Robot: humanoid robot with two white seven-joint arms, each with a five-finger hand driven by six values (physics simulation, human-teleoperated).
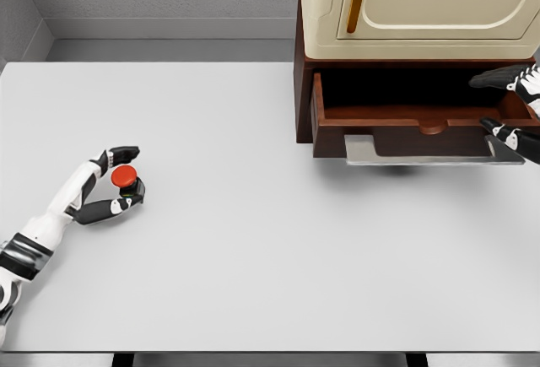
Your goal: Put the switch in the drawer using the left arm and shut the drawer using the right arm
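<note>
- Left hand (108, 186) at 9 o'clock on the white counter (253, 257), fingers (125, 153) open around the red button switch (125, 176).
- Brown drawer (405, 126) pulled open at 2 o'clock, under a cream cabinet (422, 4), grey handle (422, 152) in front.
- Right hand (515, 105) at the drawer's right end, fingers (498, 78) spread, holding nothing.

White table (253, 283) — cream cabinet (422, 4) above.

The switch (125, 176), a round red button on a dark base, sits upright well to the left of the open brown drawer (405, 122).
</note>
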